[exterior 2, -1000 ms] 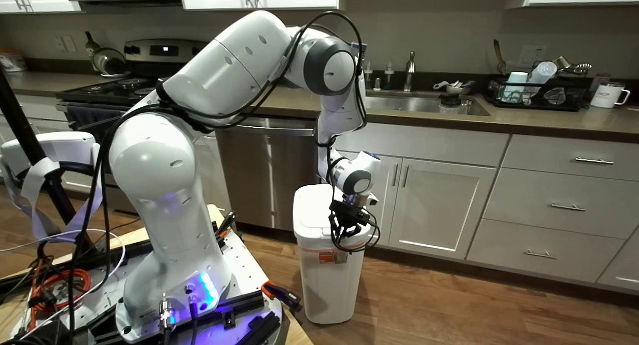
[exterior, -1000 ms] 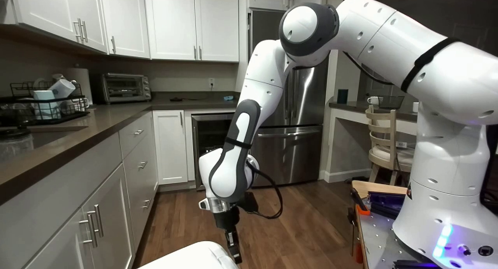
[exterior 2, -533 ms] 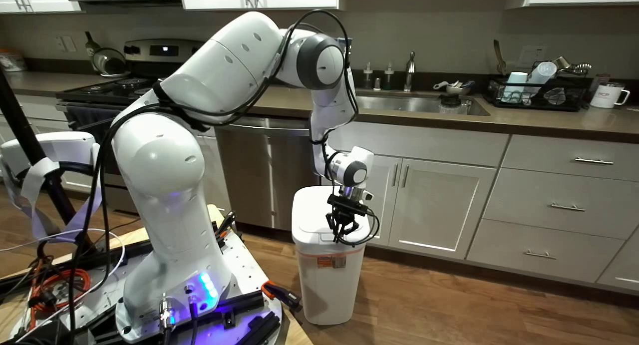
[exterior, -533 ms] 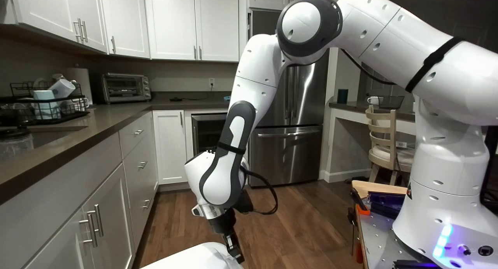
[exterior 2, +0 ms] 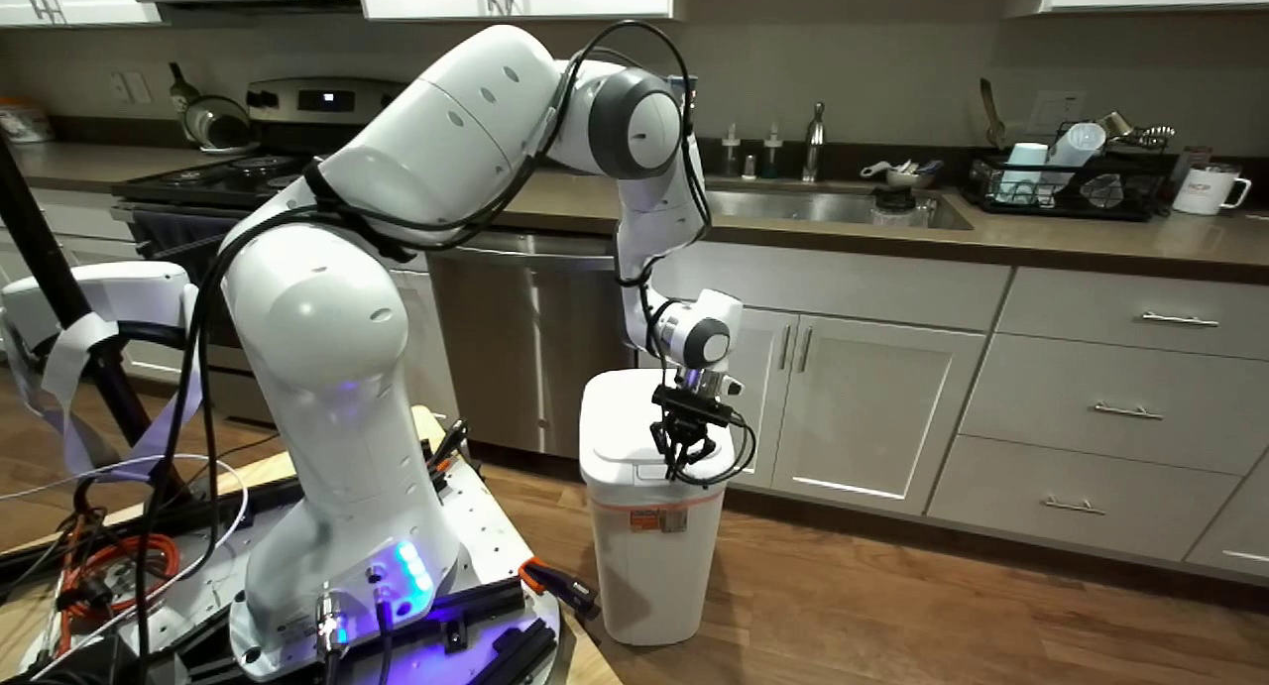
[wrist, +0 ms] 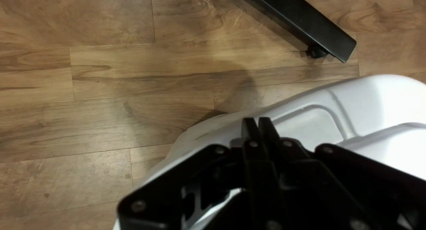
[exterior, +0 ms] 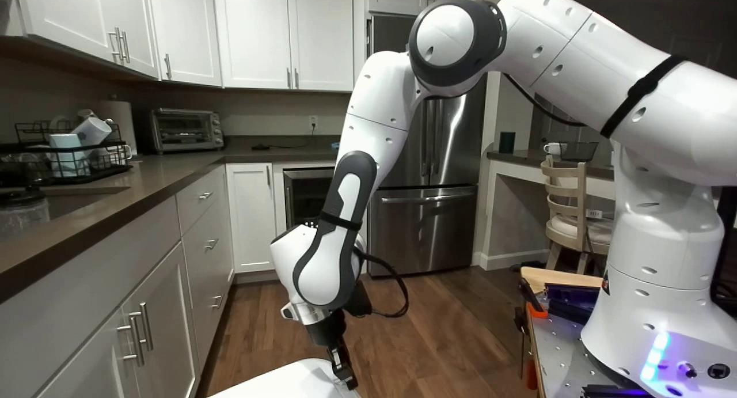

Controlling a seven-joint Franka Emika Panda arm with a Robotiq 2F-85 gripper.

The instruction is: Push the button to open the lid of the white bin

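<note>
White and smooth, the bin [exterior 2: 649,561] stands upright on the wooden floor [exterior 2: 892,606] by the cupboards [exterior 2: 872,417], probably put there for easy reach, its lid [exterior 2: 618,417] down. At one end of the lid is the pincer [wrist: 256,122], tilted, its fingers [wrist: 247,129] together with nothing between them, presumably to act as a single blunt prod. The tips look just beside a sunken panel [wrist: 309,125] that may be the button; whether they touch it is unclear. A firm downward press there seems the next need.
</note>
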